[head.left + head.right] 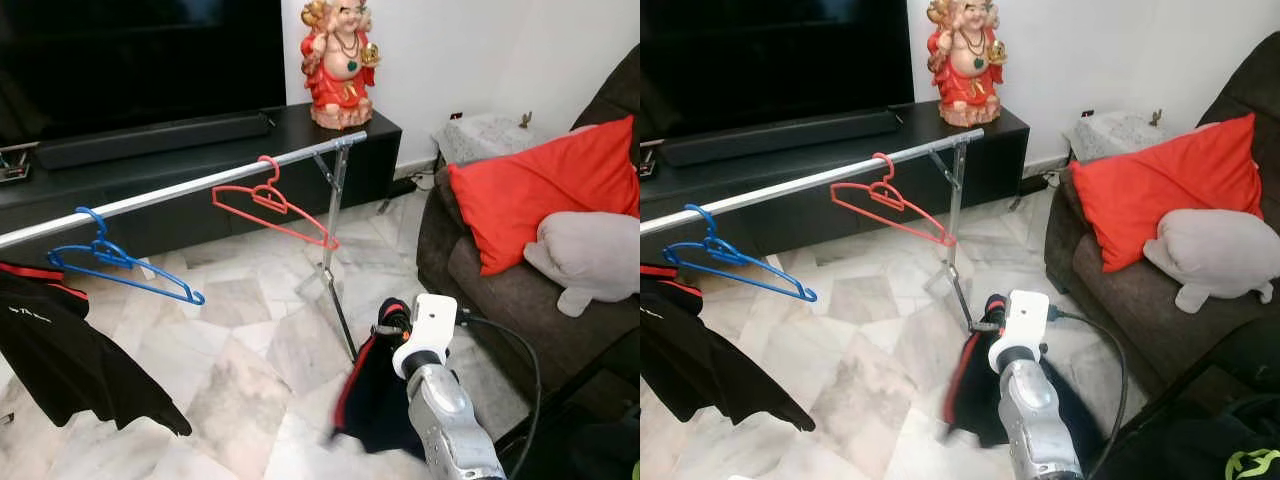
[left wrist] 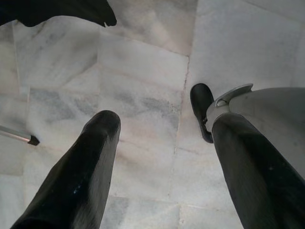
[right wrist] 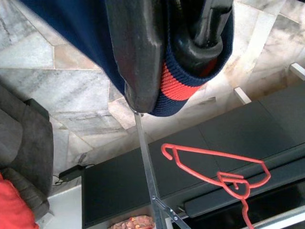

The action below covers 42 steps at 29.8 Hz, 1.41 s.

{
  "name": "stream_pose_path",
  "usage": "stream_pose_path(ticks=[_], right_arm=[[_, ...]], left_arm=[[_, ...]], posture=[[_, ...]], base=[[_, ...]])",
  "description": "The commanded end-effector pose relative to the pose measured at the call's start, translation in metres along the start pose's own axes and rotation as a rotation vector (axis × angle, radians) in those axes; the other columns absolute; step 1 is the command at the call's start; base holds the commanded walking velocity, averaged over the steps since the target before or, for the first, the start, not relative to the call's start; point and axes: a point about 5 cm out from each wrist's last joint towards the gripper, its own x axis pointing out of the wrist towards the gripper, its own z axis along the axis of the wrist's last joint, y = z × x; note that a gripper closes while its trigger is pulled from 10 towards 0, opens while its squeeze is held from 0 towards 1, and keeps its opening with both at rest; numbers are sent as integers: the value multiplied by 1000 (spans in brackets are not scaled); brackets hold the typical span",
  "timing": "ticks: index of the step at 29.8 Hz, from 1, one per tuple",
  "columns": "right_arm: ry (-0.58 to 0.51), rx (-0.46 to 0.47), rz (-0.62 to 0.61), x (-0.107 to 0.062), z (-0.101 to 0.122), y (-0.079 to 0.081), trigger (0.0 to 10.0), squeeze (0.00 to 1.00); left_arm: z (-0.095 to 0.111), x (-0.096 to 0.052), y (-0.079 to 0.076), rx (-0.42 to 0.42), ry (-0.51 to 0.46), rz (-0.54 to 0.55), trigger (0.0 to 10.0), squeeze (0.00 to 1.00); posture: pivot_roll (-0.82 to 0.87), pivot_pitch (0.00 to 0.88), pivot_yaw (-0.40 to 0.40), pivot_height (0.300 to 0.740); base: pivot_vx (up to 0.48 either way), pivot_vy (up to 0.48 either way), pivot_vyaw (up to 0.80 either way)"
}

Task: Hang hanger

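Dangling from the right end effector (image 3: 176,62), a navy, red-striped garment (image 1: 375,395).

The floor (image 1: 250,340) is pale marble tile with grey veining, glossy under soft, even light. Along the far side runs a low black TV cabinet (image 1: 190,190), carrying a dark television screen (image 1: 140,55), a black soundbar (image 1: 150,138) and a red and gold laughing Buddha statue (image 1: 340,62). Behind it the wall (image 1: 470,50) is plain white. On the right stands a dark brown sofa (image 1: 500,290) with a red cushion (image 1: 545,190) and a grey plush pillow (image 1: 590,255).
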Motion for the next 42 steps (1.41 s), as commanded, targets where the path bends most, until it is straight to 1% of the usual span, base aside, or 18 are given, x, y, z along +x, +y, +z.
stream_pose_path(ticks=[1,3,6,8,12,16,19,23,30,33,38,42], right_arm=[[-29,-1,-3,-1,4,2,10000,0],[-26,1,-18,-3,1,-1,10000,0],[-16,-24,-43,-9,-3,-6,10000,0],[-21,-24,-51,-13,-4,-11,10000,0],[-10,-32,-82,-14,-8,-17,10000,0],[-27,-35,-100,-15,-6,-20,10000,0],[-55,-33,-102,-16,-2,-22,10000,0],[-53,-41,-101,-17,-1,-24,10000,0],[-46,-60,-135,-20,-1,-39,10000,0],[-44,-62,-136,-19,-2,-40,10000,0],[-27,-59,-143,-17,-6,-41,10000,0],[6,-47,-148,-15,-13,-44,10000,0]], left_arm=[[-7,-3,3,-12,12,18,10000,0],[-9,-4,3,-13,24,23,10000,0],[-12,-4,4,1,41,54,10000,0],[-13,-4,2,-13,52,63,10000,0],[-13,-2,-2,-46,53,70,10000,0],[-11,-1,-6,-48,43,57,10000,0],[-11,-1,-10,-64,35,60,10000,0],[-11,0,-12,-76,33,62,10000,0],[-15,-1,-18,-98,42,61,10000,0],[-16,-1,-18,-103,44,62,10000,0],[-15,-1,-18,-109,37,78,10000,0],[-15,-2,-17,-141,22,107,10000,0]], posture=[[22,0,45,740],[19,0,39,740],[16,0,38,740],[20,0,37,740],[13,0,34,740],[17,0,27,740],[22,0,15,740],[18,0,10,740],[11,0,-1,740],[10,0,-2,740],[13,0,-2,740],[9,0,0,740]], base=[[0,0,0],[0,0,0],[0,0,0],[0,0,0],[0,0,0],[0,0,0],[0,0,800],[0,0,800],[0,0,800],[0,0,800],[0,0,800],[0,0,647]])
